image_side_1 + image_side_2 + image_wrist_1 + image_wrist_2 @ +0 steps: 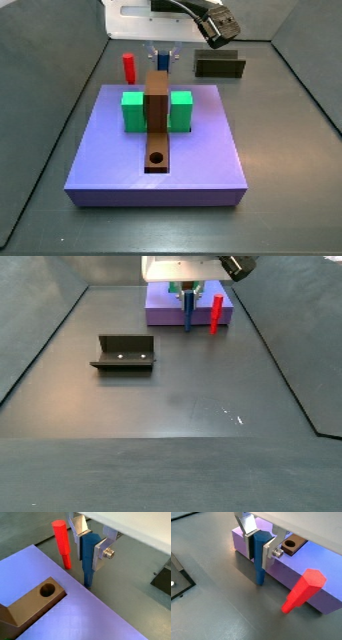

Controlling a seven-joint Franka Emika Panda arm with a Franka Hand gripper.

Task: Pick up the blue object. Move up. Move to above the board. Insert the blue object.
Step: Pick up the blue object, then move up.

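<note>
Gripper [91,543] low over the floor at the far edge of the worktop, pointing straight down. Silver plate fingers [268,549] closed on the blue object [260,562], clamped at its upper part; wrist vertical, arm reaching in from above.

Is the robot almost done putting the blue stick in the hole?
Not yet. The gripper has its fingers around the blue object, which stands on the floor beside the purple slab. Lifting, moving above the board and inserting are left; its hole is empty.
</note>
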